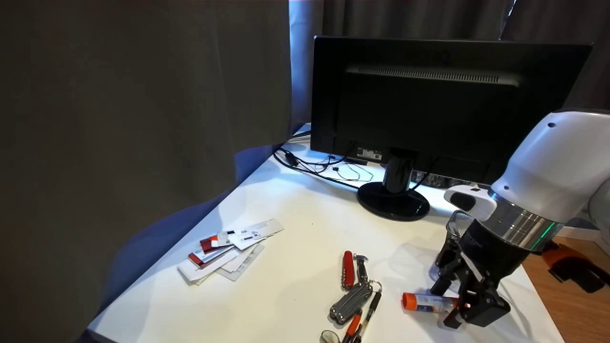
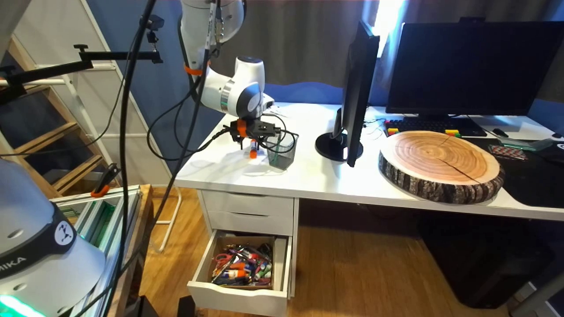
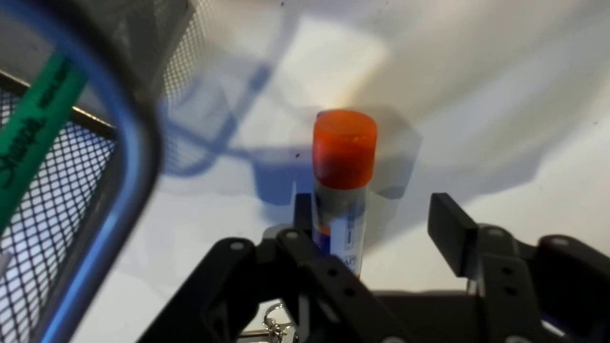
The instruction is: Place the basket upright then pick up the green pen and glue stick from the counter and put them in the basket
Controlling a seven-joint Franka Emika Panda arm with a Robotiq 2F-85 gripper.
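One glue stick (image 3: 342, 205) lies flat, cap (image 3: 344, 150) toward the open drawer (image 2: 238, 299).

Office-type room — home or workplace, can't tell which. White desk (image 2: 308, 181), two monitors (image 2: 471, 66), keyboard (image 2: 423, 123), pulled-out drawer (image 2: 242, 299) of loose stationery (image 2: 243, 266), plus dark curtains (image 1: 143, 119) and wood-look floor (image 2: 348, 259).

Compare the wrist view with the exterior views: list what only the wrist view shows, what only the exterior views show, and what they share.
Only the wrist view shows: legible lettering on the green pen.
Only the exterior views show: the black monitor and the white robot arm, each in both.
All share: the glue stick lying on the counter, the mesh basket beside it, and the open gripper.
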